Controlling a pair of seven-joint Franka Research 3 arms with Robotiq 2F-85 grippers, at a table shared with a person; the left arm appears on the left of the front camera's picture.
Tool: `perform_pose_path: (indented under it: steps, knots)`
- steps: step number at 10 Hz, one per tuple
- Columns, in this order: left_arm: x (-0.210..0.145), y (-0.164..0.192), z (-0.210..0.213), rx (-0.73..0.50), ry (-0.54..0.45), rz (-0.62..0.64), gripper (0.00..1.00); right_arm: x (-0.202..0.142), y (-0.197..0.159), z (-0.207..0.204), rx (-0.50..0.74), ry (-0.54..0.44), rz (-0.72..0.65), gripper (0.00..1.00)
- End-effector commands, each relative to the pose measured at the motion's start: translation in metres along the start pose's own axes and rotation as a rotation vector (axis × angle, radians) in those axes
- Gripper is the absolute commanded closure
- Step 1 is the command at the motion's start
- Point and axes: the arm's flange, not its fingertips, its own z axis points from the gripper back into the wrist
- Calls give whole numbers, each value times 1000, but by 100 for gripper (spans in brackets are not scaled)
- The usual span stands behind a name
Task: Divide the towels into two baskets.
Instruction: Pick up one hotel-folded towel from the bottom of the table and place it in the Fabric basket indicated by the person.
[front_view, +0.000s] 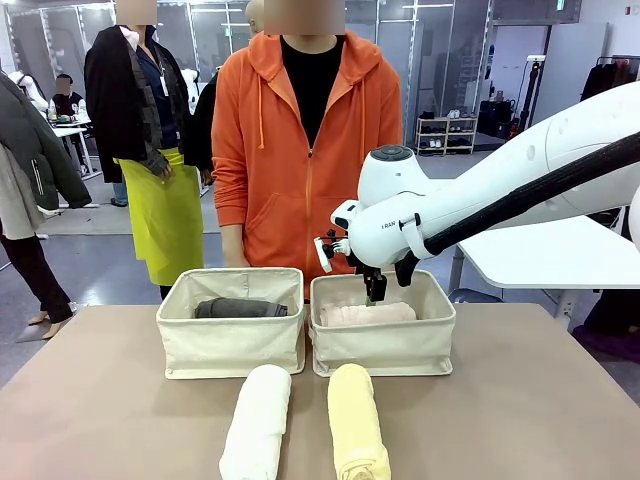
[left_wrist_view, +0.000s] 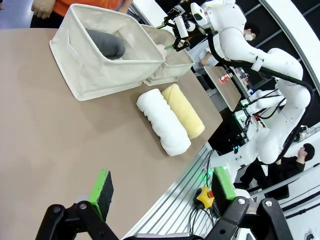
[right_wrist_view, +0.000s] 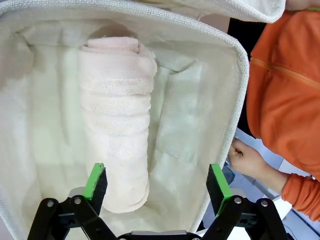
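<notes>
A brown table (front_view: 100, 400) stretches out before me in a busy workroom, and a person in an orange hoodie (front_view: 305, 150) stands at its far side, right behind the baskets.

Furthest left is my left hand (left_wrist_view: 162, 187). It hangs over my own edge of the table, well apart from everything. Its green pads (left_wrist_view: 102, 187) are spread wide, with nothing between them.

Next comes the left basket (front_view: 230, 345), cream canvas with a folded rim. The dark grey towel (front_view: 240, 309) lies inside it, across its width and toward the far wall.

On the bare table in front of that basket lies the white towel (front_view: 258, 420), rolled, one end pointing at the basket and the other at me. Just beside it on the right, parallel and close, lies the pale yellow towel (front_view: 357, 425), in front of the right basket (front_view: 385, 350).

The two baskets stand side by side, walls touching or nearly so. The pale pink towel (front_view: 368, 314) lies in the right one, down its middle.

My right hand (right_wrist_view: 156, 180) reaches down into that basket, directly above the pink roll. Its jaws are splayed fully and hold nothing. I cannot tell whether the fingers touch the towel.

Past the basket's wall, at the far right, the person's loosely curled hand (right_wrist_view: 245, 157) hangs from an orange sleeve.
</notes>
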Motion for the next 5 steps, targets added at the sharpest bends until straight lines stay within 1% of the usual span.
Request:
perform_pose_path:
  steps: [1,5]
  knots:
    - [0,-2,2,-14,-16,-11,0,-1,-1,0,-3,2,18,0]
    - [0,-2,2,-14,-16,-11,0,-1,-1,0,-3,2,18,0]
